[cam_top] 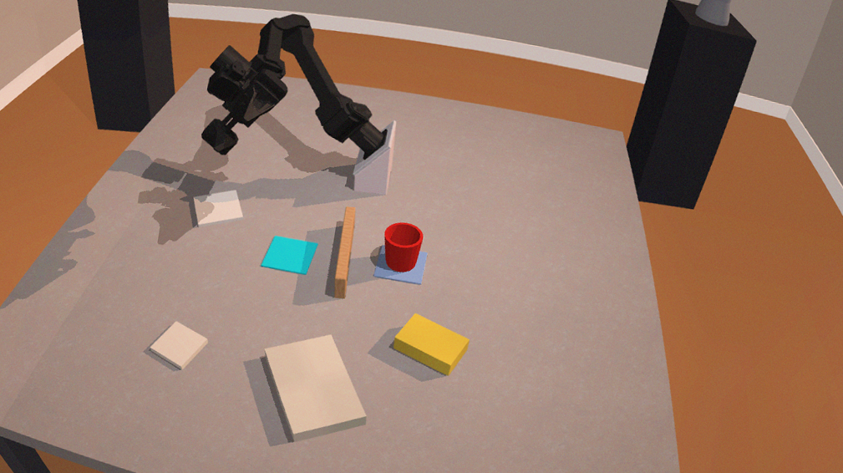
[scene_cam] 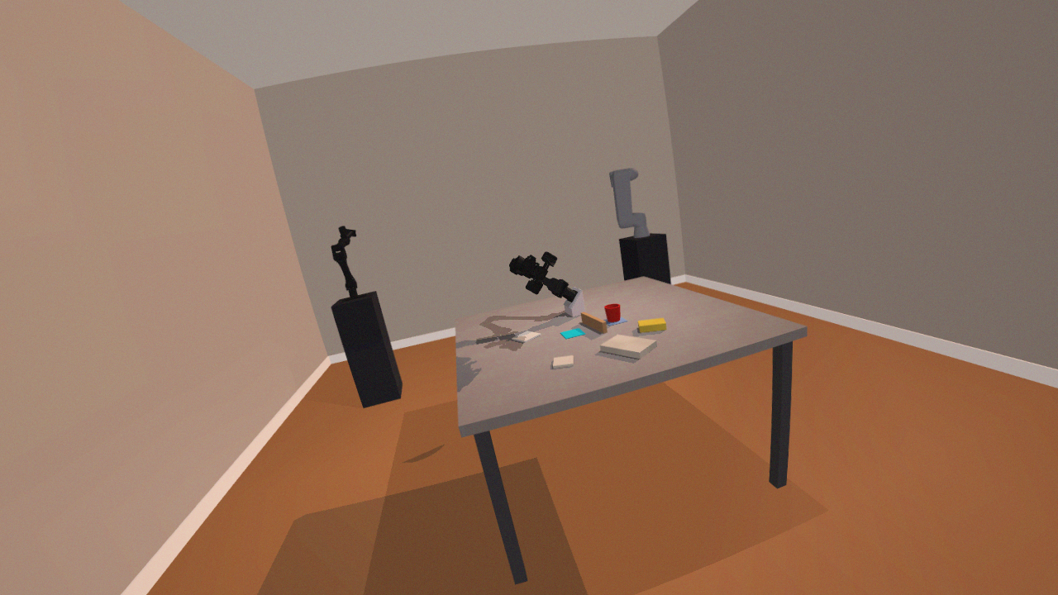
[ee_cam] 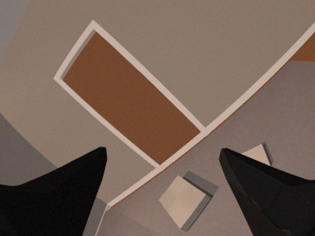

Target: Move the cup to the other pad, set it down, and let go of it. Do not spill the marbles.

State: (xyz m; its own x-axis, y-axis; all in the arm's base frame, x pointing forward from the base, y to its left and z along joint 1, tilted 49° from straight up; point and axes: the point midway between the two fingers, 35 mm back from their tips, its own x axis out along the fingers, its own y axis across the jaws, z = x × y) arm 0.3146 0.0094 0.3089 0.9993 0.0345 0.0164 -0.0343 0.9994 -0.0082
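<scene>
Two pads are laid on the table (cam_top: 534,404) with a wooden bar (cam_top: 345,251) standing on edge between them: a blue pad (cam_top: 408,274) under the cup (cam_top: 402,246), and a teal pad (cam_top: 289,254) on the far side of the bar. The bar appears to be placed as a barrier, so that the cup must be lifted over rather than slid across. The cup stands upright on the blue pad, untouched and well apart from the gripper (cam_top: 220,133).

The gripper is held high near the table's rear left corner, well away from both pads. Its fingers are spread nearly to full width and nothing is held between them. This is judged a start posture, with the approach not yet begun.

Other items lie about the table: a yellow block (cam_top: 431,342), a large slab (cam_top: 314,386), a small tile (cam_top: 178,344) and a pale tile (cam_top: 221,207) in the arm's shadow. None is judged to block a direct path.

No marbles can be made out; the cup's inside is seen only as red wall and shadow in the top view. In the wrist view the cup is not seen, and neither is the teal pad. In the exterior view the gripper is too small for its fingers to be read.
</scene>
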